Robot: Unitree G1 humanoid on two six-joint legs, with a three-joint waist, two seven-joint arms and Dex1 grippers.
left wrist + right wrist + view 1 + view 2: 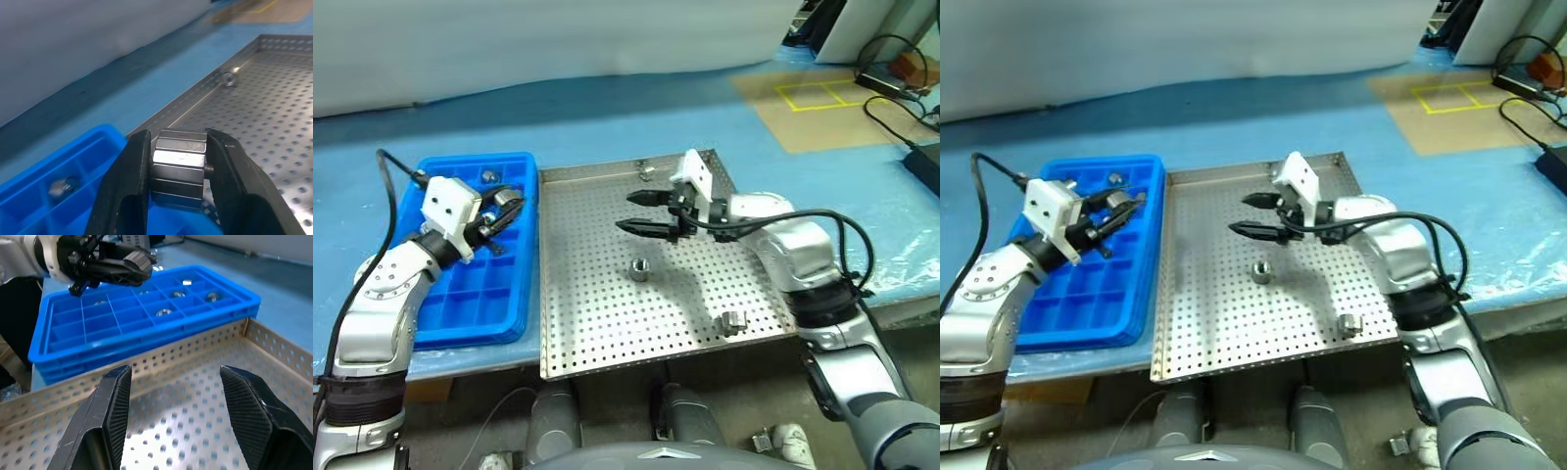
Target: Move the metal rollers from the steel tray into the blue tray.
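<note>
**Left fingers clamped on a roller over the blue tray; right fingers empty over the steel tray**

Head views: Steel tray [607, 333] at centre on the blue-covered worktop [607, 117], blue tray [460, 304] touching its left rim. Left gripper [505, 208] above the blue tray's far right part, fingers closed on one of the metal rollers [507, 201]. Right gripper [641, 212] above the steel tray's far half, pointing toward the blue tray, fingers spread apart with nothing between them. Three rollers on the perforated floor: one [639, 267] near the middle, just in front of the right gripper; one [734, 321] near the front right corner; one [647, 170] against the far rim. Another roller [489, 176] in a far compartment of the blue tray. Taped yellow squares [822, 94] and dark cables [891, 88] at far right.

Left wrist view: Two black fingers [128, 191] pressed flat against both sides of a faceted silver roller [178, 166], blue tray rim below. One roller [62, 186] in a compartment; another [228, 78] by the steel tray's rim.

Right wrist view: Fingers [110, 416] wide apart, holding nothing, above the perforated floor [186, 421]. Beyond the rim, the blue tray [146, 347] with several rollers [164, 312] in its compartments, and the left gripper [132, 265] with its roller above it.
</note>
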